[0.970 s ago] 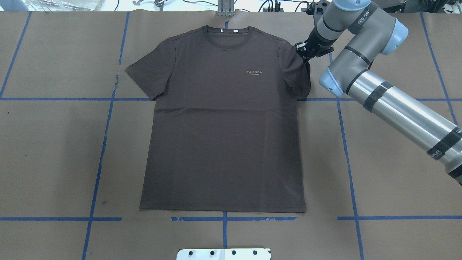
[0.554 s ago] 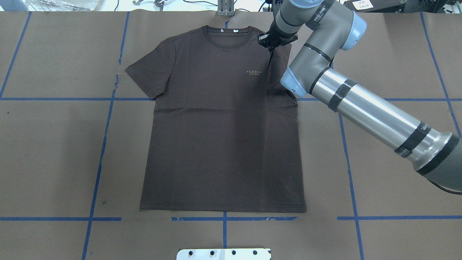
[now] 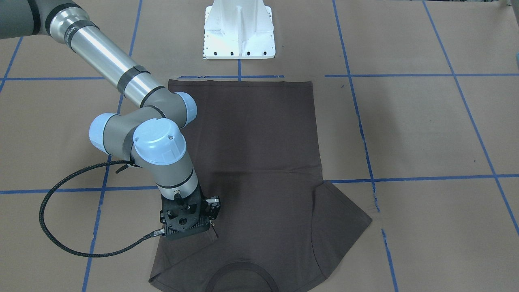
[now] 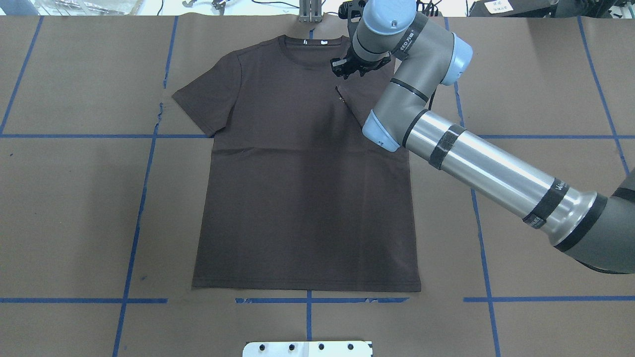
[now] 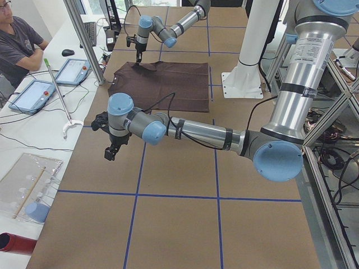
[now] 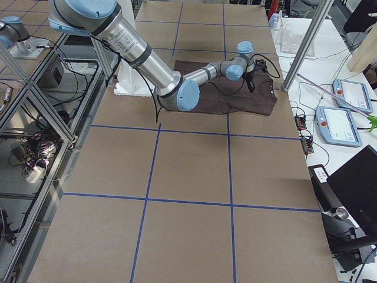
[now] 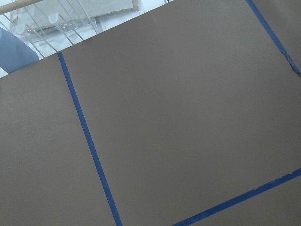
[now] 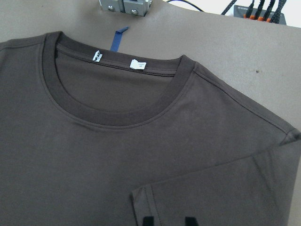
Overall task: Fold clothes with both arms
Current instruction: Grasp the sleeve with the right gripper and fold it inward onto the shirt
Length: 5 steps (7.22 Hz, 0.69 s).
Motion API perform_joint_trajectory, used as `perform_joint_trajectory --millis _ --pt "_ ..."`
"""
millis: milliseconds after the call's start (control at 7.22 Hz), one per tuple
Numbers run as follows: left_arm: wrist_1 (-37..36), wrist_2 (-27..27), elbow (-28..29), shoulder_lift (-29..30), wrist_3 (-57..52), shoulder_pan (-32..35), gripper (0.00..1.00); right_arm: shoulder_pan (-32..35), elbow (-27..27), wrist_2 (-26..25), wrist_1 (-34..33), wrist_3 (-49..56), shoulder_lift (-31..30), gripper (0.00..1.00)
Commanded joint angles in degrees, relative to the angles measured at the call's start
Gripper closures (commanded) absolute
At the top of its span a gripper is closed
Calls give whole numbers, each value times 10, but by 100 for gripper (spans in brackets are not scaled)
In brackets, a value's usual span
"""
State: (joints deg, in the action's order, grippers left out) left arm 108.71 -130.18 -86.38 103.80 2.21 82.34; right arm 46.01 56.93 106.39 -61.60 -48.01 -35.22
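Note:
The dark brown-grey T-shirt [image 4: 297, 198] lies flat, front up, with its collar [image 8: 117, 117] at the far edge. It also shows in the front view [image 3: 263, 162]. My right gripper [image 4: 349, 72] hovers over the chest beside the collar. It is letting go of the shirt's right sleeve [image 8: 225, 188], which is folded inward over the chest print. Two black fingertips [image 8: 148, 220] show at the sleeve hem. The same gripper shows in the front view [image 3: 190, 229]. My left gripper [image 5: 111, 152] hangs over bare table far from the shirt; it is open.
The white pedestal base [image 3: 239, 32] stands at the near edge behind the shirt's hem. A metal bracket [image 8: 124, 5] sits just past the collar. Blue tape lines [image 4: 139, 208] cross the brown table. An operator [image 5: 17, 39] and tablets [image 5: 70, 70] are beyond the far edge.
My right gripper has moved left from the shirt's right edge to over the chest, carrying the sleeve with it. The sleeve now covers the print. The rest of the shirt has not moved.

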Motion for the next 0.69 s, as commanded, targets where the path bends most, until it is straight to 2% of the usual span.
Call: perform_joint_trajectory --millis 0,139,277,416,554 --pt "2 0 -4 17 71 -3 0 15 1 54 -4 -22 -2 0" --pt "36 1 -11 30 182 -58 0 29 25 104 -37 -24 -18 0" --pt "94 10 -11 38 294 -114 0 52 100 154 -132 -24 -56 0" --pt "110 65 -10 66 392 -172 0 77 183 192 -231 -17 -92 0" --pt "111 123 -4 94 462 -236 0 95 290 208 -279 -1 -164 0"
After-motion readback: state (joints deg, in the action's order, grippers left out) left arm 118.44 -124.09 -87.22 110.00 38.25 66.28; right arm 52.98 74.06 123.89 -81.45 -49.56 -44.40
